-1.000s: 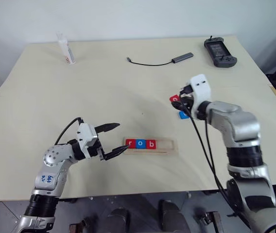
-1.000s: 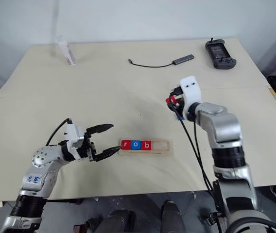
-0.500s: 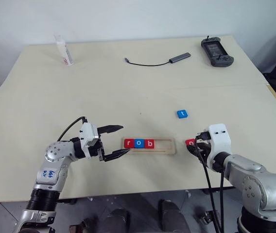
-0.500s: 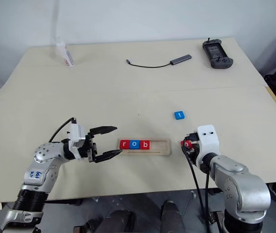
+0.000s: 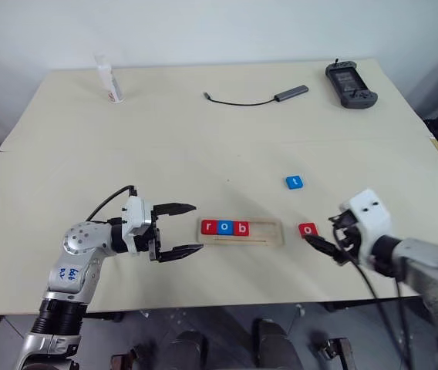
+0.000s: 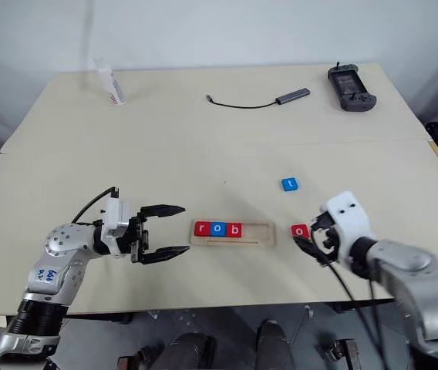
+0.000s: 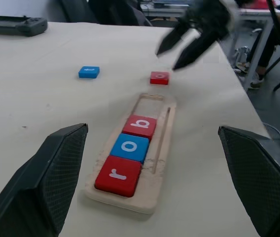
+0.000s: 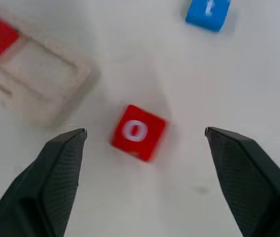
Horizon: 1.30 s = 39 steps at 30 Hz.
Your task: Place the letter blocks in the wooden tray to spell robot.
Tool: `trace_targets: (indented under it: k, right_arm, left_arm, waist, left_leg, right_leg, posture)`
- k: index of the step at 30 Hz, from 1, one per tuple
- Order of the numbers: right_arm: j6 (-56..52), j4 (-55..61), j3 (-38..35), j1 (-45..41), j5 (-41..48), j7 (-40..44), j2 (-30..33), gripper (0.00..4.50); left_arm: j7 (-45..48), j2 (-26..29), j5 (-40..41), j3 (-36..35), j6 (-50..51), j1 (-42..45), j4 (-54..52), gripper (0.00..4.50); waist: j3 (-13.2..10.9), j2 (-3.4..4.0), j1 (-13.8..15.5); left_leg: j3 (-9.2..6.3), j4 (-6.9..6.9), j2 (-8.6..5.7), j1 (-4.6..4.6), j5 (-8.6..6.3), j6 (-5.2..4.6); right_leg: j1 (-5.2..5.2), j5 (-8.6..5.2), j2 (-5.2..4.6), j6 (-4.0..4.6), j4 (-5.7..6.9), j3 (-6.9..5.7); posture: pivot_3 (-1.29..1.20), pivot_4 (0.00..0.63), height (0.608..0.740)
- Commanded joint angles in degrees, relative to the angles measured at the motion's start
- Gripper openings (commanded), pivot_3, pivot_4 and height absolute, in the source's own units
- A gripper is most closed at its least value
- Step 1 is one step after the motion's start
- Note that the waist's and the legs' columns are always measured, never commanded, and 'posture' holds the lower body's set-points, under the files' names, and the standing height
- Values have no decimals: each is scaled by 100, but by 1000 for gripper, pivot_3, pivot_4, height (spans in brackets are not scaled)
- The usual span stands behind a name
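The wooden tray (image 5: 269, 233) lies near the table's front edge. Red r (image 5: 208, 227), blue o (image 5: 224, 227) and red b (image 5: 240, 228) fill its left part; its right end is bare. A second red o block (image 5: 308, 230) lies flat on the table just right of the tray. The blue t block (image 5: 294, 182) lies farther back. My right gripper (image 5: 325, 237) hovers open just right of the red o, which sits free between its fingers (image 8: 56, 182) in the right wrist view. Left of the tray, my left gripper (image 5: 196, 227) is open and empty, pointing at the tray's left end.
At the back of the table are a white bottle (image 5: 107, 77), a dark cable with an adapter (image 5: 257, 98) and a black game controller (image 5: 350, 82). The table's front edge runs close below both grippers.
My right gripper carried the red o block from beside the blue t, set it down right of the tray and opened. The left gripper stayed put.
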State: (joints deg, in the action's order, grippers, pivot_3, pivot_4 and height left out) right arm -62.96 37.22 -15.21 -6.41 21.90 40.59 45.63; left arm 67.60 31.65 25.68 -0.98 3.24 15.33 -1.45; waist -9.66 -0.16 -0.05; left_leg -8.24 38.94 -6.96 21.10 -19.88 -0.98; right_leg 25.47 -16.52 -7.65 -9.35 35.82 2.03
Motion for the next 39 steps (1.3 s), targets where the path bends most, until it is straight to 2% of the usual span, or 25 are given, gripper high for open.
trace_targets:
  k: [1, 3, 6, 12, 15, 21, 25, 29, 32, 39]
  right_arm:
    - [2192, -977, 351, 22, -249, 1452, 768, 4061]
    - [3086, -1636, 610, -152, -350, 2013, 981, 4061]
    - [4435, -2983, 1274, -916, -665, 2938, 1080, 4061]
    - [5716, -4796, 2227, -2149, -1329, 3679, 794, 4061]
    - [5975, -5294, 2479, -2484, -1472, 3908, 634, 3492]
    - [6136, -5573, 2687, -2695, -1558, 4252, 558, 1458]
    - [5729, -5097, 2617, -2920, -1331, 4270, 409, 1452]
    - [4380, -4046, 2565, -3088, -852, 4109, 183, 1452]
    - [3692, -3538, 2688, -3143, -853, 3796, 32, 1452]
    - [3659, -3642, 3131, -3218, -1282, 3387, -322, 1452]
  left_arm:
    - [106, 32, 108, 8, -13, -13, -178, 4500]
    - [111, 24, 103, 7, -21, -52, -222, 4500]
    - [102, 26, 51, 53, -78, -189, -391, 4500]
    - [-96, 51, 13, 7, -94, -455, -663, 4500]
    - [-259, 77, 12, -58, -75, -615, -823, 4500]
    - [-486, 176, 50, -209, -33, -953, -1102, 4500]
    - [-589, 188, 37, -274, -58, -1063, -1142, 4500]
    - [-671, 148, 5, -242, -107, -1042, -1072, 4500]
    - [-716, 103, -23, -183, -139, -1030, -1040, 4500]
    - [-800, 9, -60, -74, -149, -947, -993, 4500]
  waist:
    - [-1, -2, -3]
    - [-3, -5, -7]
    - [-5, -6, -18]
    - [-6, -6, -8]
    - [-6, -5, -3]
    - [-6, -5, 7]
    - [-6, -5, 8]
    - [-7, 0, -13]
    - [-7, 0, 13]
    - [-7, -1, 88]
  left_leg:
    - [8, 0, 0, -1, 0, 0]
    - [12, 1, 6, -3, 0, 0]
    - [22, 2, 9, -4, 0, 0]
    - [22, 2, 16, -1, -1, 2]
    - [22, 2, 16, 0, -2, 2]
    - [16, 4, 18, 2, -4, 3]
    - [16, 5, 19, 2, -5, 5]
    - [17, 4, 28, 3, -9, 11]
    - [15, 5, 39, 4, -12, 18]
    - [13, 10, 33, 6, -14, 14]
  right_leg:
    - [0, 0, -1, -1, -1, 1]
    - [-1, 2, 2, -3, -2, 1]
    - [0, 3, 1, -6, -4, 3]
    - [2, 4, 4, -5, -10, -1]
    - [3, 4, 3, -4, -13, 0]
    - [3, 5, 5, -2, -15, -4]
    - [3, 5, 6, -2, -14, -4]
    - [6, 5, 14, -1, -15, -2]
    - [6, 5, 21, 6, -16, -8]
    - [5, 10, 18, 13, -17, -11]
  posture:
    - [0, 150, 740]
    - [0, 150, 740]
    - [0, 150, 740]
    - [0, 150, 740]
    - [0, 150, 740]
    - [0, 150, 740]
    - [0, 150, 740]
    - [0, 150, 740]
    - [0, 150, 740]
    - [0, 150, 740]
